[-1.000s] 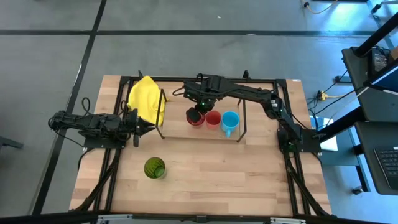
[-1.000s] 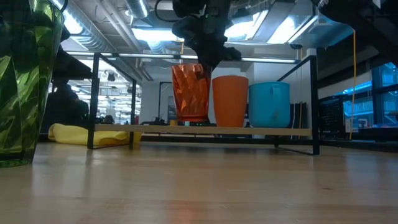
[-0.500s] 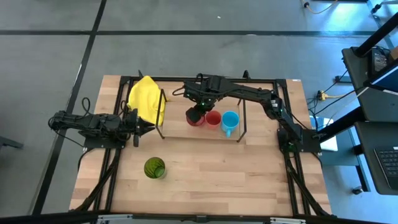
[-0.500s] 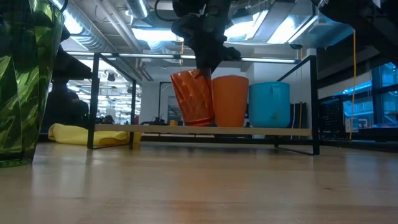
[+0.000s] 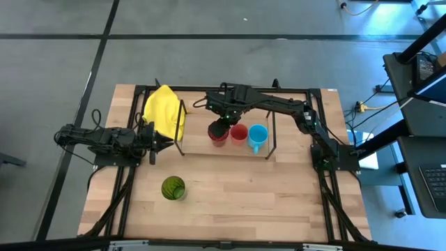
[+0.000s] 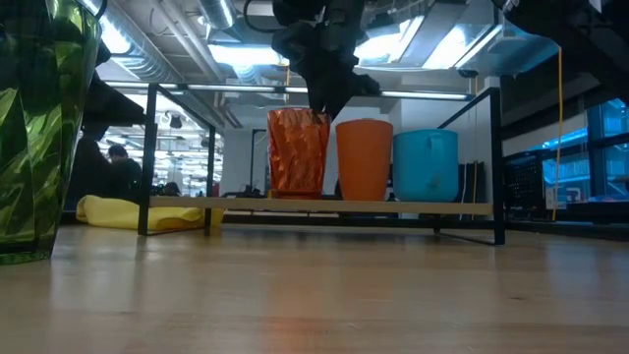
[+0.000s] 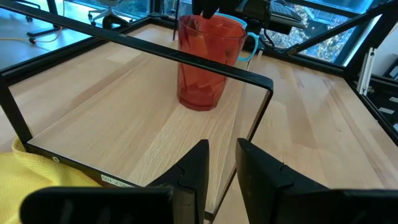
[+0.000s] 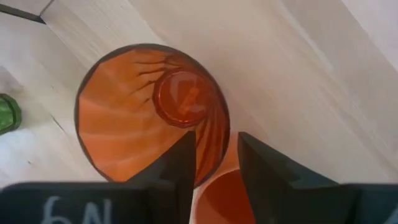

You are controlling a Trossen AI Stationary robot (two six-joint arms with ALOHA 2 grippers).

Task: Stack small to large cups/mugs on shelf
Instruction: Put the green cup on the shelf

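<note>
Hovering right end effector over upright orange-red tumbler at frame centre on shelf, fingers straddling its rim, grip loosened; green tumbler lower left, nearer left end effector, narrowly parted.

The tumbler at the left end of the row on the shelf is orange-red and translucent, with a faceted, ribbed pattern on its wall. The short cup next to it is plain red-orange. The mug at the right end is light blue. The shelf board is light wood, and its wire frames are black. The tumbler on the near table is translucent green with facets. The cloth at the far left is bright yellow. Both arms are dark.
</note>
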